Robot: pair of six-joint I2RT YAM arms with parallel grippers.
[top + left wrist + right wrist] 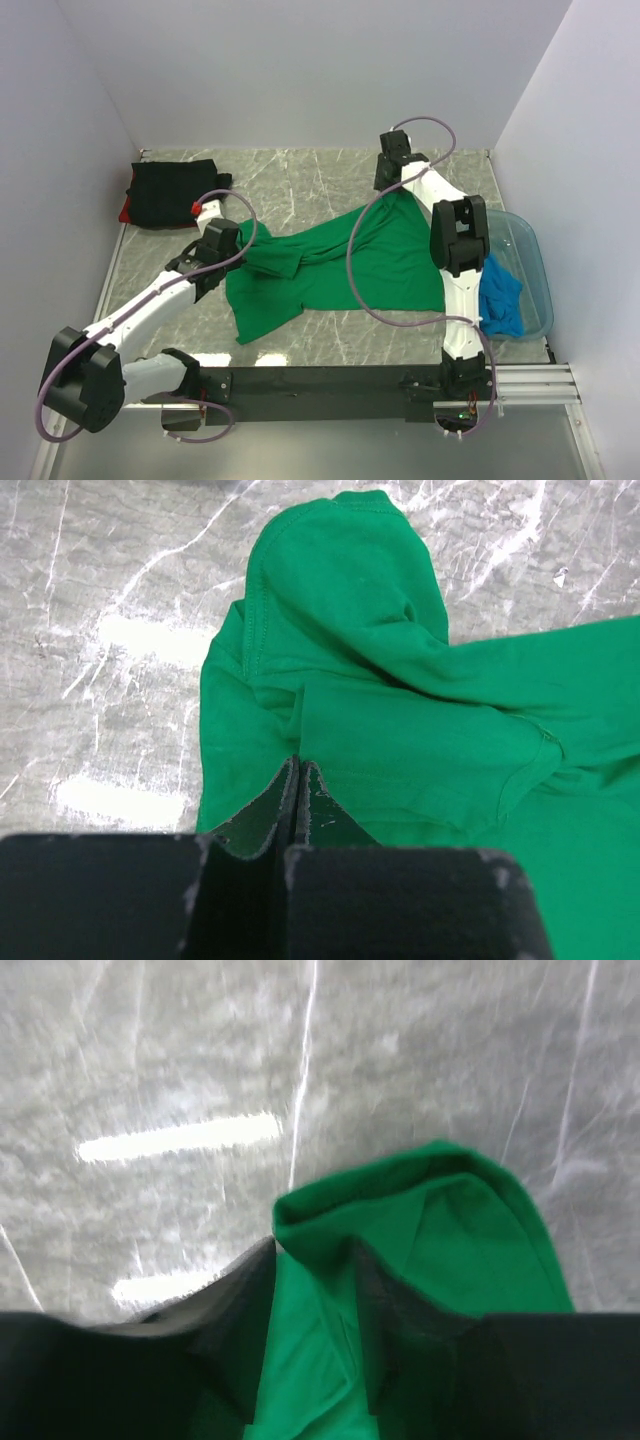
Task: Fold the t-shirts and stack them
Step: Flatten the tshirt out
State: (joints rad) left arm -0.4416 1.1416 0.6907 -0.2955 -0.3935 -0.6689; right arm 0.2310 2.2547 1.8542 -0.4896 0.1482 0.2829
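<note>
Green t-shirt (340, 265) lies spread, rumpled, across the middle of the marble table (300, 175), one sleeve folded over toward the left. Only the top view takes in the other shirts: a folded black t-shirt (175, 190) in the far left corner lies on a red t-shirt (127, 212) that peeks out at its left edge, and a blue t-shirt (500, 295) lies inside a plastic tub (535, 260) at the right side. The left wrist view gives what that view cannot: the left gripper (297, 790) is clenched, its fingers pressed flat together over the shirt's left hem beside the sleeve; whether a thin fold is caught between them cannot be told. The right wrist view, blurred, shows the right gripper (312, 1270) with a bunched green corner running up between its fingers; whether they press it cannot be told. From above, that gripper (388, 185) is at the shirt's far right corner near the back wall. Bare table lies open behind the shirt and along its near hem.
</note>
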